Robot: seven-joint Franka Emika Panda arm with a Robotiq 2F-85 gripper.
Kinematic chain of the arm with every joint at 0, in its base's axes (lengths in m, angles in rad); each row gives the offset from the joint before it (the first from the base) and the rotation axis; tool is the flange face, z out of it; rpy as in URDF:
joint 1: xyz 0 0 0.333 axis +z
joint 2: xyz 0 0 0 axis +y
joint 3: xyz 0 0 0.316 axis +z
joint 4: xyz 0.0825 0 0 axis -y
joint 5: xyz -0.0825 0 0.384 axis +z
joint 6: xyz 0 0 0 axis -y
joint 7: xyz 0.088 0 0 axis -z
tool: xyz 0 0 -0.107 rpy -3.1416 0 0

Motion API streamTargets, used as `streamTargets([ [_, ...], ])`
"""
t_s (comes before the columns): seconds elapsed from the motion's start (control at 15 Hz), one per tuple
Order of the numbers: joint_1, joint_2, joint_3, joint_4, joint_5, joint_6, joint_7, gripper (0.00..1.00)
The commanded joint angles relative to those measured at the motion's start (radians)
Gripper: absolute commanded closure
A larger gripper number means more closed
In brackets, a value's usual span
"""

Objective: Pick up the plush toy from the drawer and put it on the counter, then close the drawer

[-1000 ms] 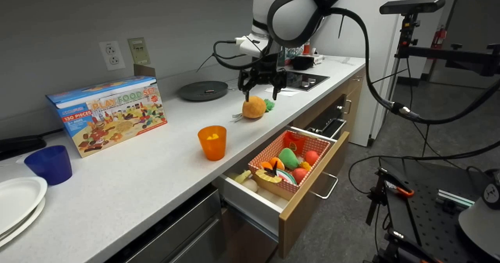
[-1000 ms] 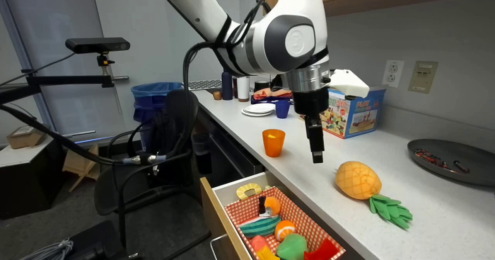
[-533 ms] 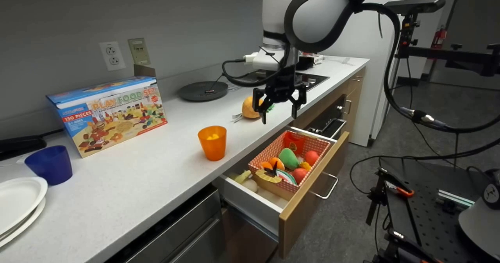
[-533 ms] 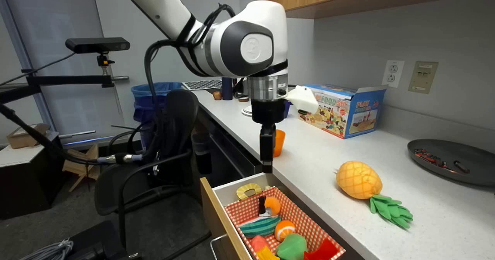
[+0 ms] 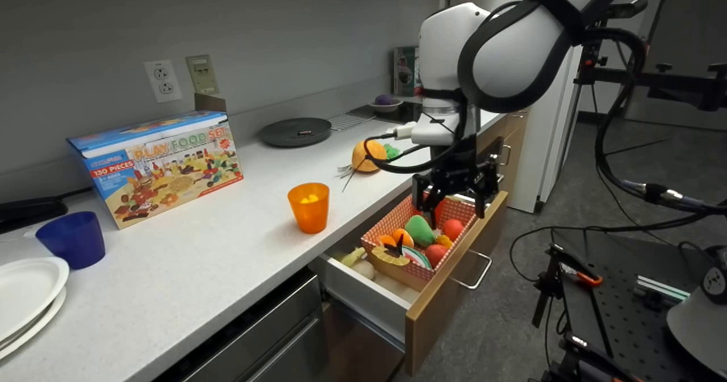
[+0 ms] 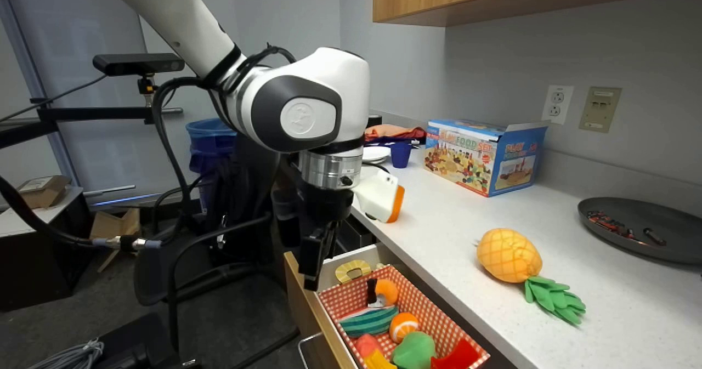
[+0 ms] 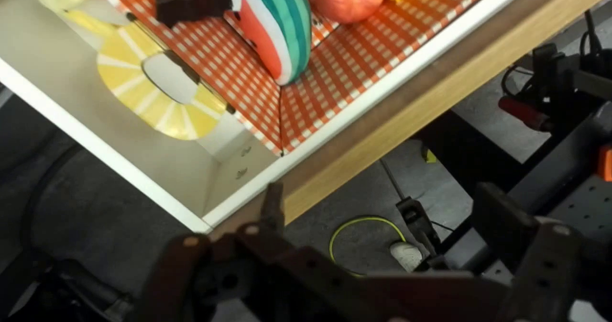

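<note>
The plush toy, an orange-yellow pineapple with green leaves, lies on its side on the white-grey counter, away from the gripper. Below the countertop the drawer stands pulled out, with a tan wood front and a metal handle. My gripper is open and holds nothing, low at the drawer's front edge in both exterior views. In the wrist view one of its fingers overlaps the drawer front near a corner, while the opposite finger lies over the floor outside. Whether it touches the panel I cannot tell.
Inside the drawer sits a red-checked box of play food, with a yellow ring slice beside it. An orange cup, a play food carton and a dark pan stand on the countertop.
My gripper has moved away from above the countertop, outward and down to the drawer's front edge, staying open. The pineapple and the drawer have not moved.
</note>
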Motion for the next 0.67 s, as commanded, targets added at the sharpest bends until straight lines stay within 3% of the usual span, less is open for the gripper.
streamTargets([
  [0.0, 0.032, -0.067, -0.019, -0.099, 0.083, 0.010, -0.060, 0.00],
  [0.6, 0.030, -0.045, -0.061, -0.193, 0.195, 0.016, -0.141, 0.00],
])
